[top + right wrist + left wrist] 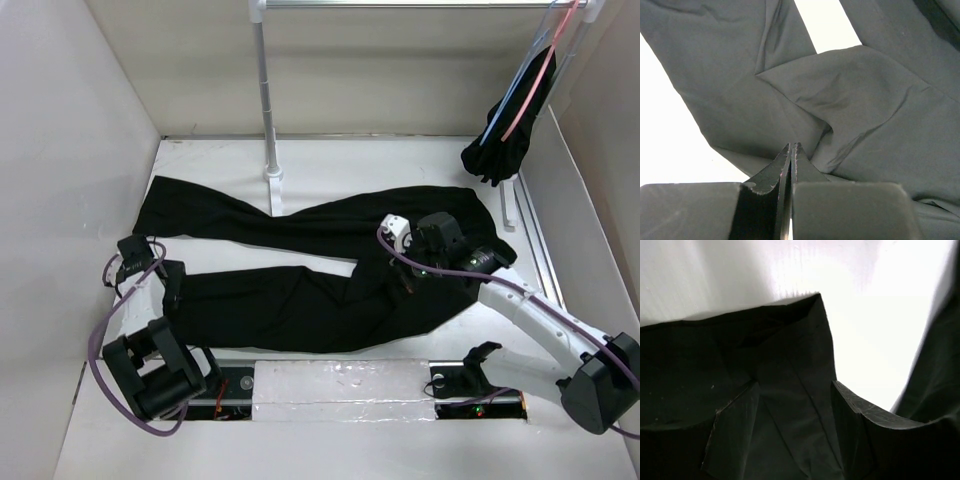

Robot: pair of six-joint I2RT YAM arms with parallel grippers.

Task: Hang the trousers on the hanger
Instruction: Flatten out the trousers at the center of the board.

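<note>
1. Nearest the wrist lens: dark two-finger right gripper point(791, 152). The jaws are pressed together, tips down at a raised fold of cloth near where the legs fork. Whether a pinch of fabric sits between them cannot be told.
2. Dark two-finger left gripper point(795, 385). The jaws are apart, straddling the hem end of the near leg. The cloth lies slack between them and is not clamped.
3. Large black soft-fabric trousers point(290, 300). They lie mostly flat on the bench at mid-field, waist to the right, with both legs running left in a narrow V. A fold near where the legs fork is raised. Judged: one arm at each end suits straightening or gathering the garment ahead of a lift.
4. Thin light-blue wire hanger point(519, 88). It hangs at the far right end of the rail, well apart from the trousers and bare of them. Judged: the task is at an early stage.
5. Thin pink hanger point(541, 72), just beside the blue one, with a small bunched black garment point(500, 145) hanging below. Judged obstacle: the two hangers crowd each other, so reaching for the blue one risks snagging the pink one or its load.
6. White clothes rail post point(266, 100). Its foot stands at the far leg's edge; whether it touches the cloth or sits just beside it cannot be told. It could catch cloth lifted on that side.
7. White bench point(400, 160) with pale enclosing walls point(70, 150). The walls stand close on both sides. Judged: they leave little room for a wide swing.
</note>
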